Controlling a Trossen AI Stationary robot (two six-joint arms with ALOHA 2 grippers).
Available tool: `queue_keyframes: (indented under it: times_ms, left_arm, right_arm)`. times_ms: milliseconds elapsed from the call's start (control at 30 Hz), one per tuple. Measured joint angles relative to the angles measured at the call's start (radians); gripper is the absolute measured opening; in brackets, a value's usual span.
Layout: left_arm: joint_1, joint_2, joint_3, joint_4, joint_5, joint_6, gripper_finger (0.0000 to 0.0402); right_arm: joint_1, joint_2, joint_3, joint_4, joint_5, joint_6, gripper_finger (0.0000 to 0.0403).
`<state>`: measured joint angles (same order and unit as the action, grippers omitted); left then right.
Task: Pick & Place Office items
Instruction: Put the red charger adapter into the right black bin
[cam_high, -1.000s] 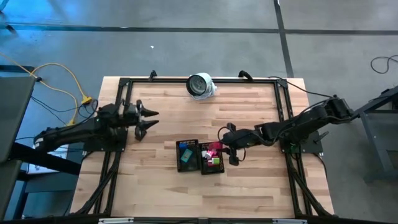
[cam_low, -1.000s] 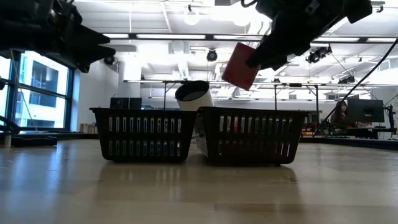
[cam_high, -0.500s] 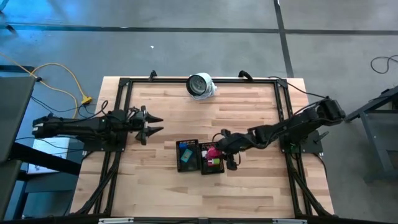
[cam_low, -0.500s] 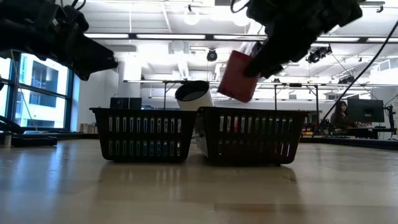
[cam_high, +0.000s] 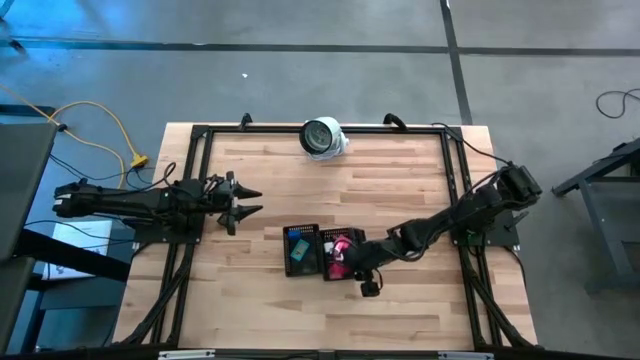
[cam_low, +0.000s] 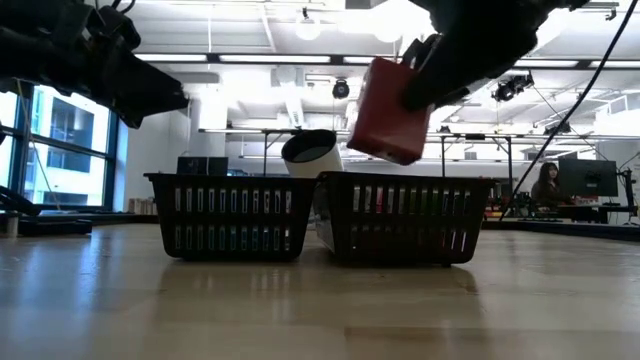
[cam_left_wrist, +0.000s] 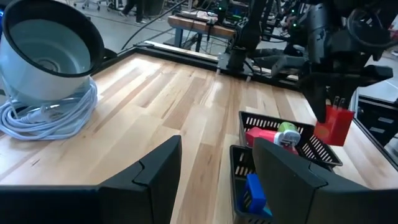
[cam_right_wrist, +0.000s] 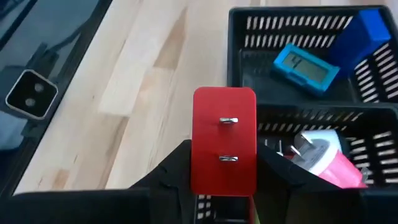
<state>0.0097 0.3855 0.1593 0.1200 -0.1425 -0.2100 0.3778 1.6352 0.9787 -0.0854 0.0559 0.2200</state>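
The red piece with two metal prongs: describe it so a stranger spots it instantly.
Find the two black mesh trays side by side mid-table. Above the right-hand one, the right gripper holds the red piece in the air. Every other small piece lies inside a tray.

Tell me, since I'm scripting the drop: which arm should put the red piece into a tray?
Right. The right gripper already holds the red piece above the right-hand black tray. The left gripper hangs open, away from both trays.
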Motion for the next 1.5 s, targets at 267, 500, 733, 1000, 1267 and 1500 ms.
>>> queue_keyframes:
  times_ms: [267, 500, 733, 1000, 1267, 1500]
  left_arm:
    - [0.0, 0.001, 0.0, 0.0, 0.0, -0.016, 0.0192]
    - [0.0, 0.01, 0.0, 0.0, 0.0, -0.019, 0.0192]
    - [0.0, 0.012, 0.0, -0.001, 0.0, -0.024, 0.0192]
    - [0.0, 0.012, 0.0, -0.008, 0.0, -0.026, 0.0192]
    - [0.0, 0.012, 0.0, -0.011, 0.0, -0.03, 0.0192]
    - [0.0, 0.012, 0.0, -0.017, 0.01, -0.031, 0.0192]
  right_arm:
    - [0.002, 0.001, 0.0, 0.005, 0.032, 0.023, 0.011]
    - [0.002, 0.001, 0.0, -0.014, 0.024, 0.046, 0.0112]
    - [0.002, 0.001, 0.0, -0.022, 0.02, 0.053, 0.0113]
    - [0.002, 0.001, 0.0, -0.022, 0.018, 0.057, 0.0121]
    - [0.002, 0.001, 0.0, -0.02, -0.019, 0.058, 0.0135]
    - [-0.008, 0.001, 0.0, -0.016, -0.032, 0.074, 0.0154]
